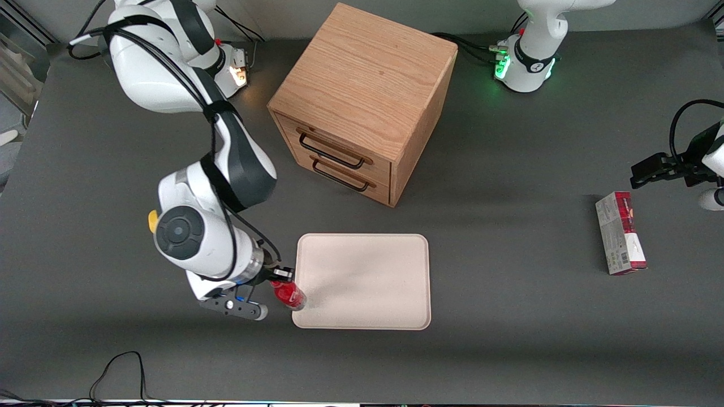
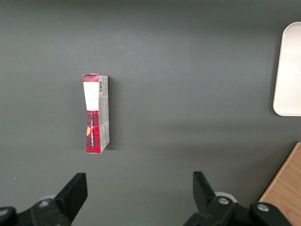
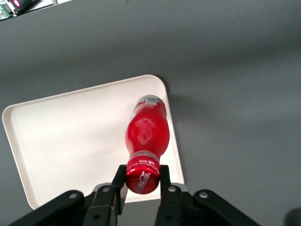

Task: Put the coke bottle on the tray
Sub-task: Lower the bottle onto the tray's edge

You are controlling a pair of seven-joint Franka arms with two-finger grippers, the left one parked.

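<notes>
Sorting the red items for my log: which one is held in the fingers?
The coke bottle, its cap clamped by the gripper at the tray edge; the red-and-grey carton lies alone toward the parked arm's end.

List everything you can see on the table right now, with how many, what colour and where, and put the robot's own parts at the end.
bottle: one, red with red cap, held by its cap at the tray's edge nearest the working arm, over the rim.
tray: one, cream-beige, on the table, nearer the front camera than the cabinet, nothing lying flat in it.
cabinet: one, wooden, two drawers with dark handles, mid-table.
carton: one, red and grey, lying toward the parked arm's end of the table.
table: one, dark grey.
hand: one, black fingers shut on the bottle cap, just beside the tray.
</notes>
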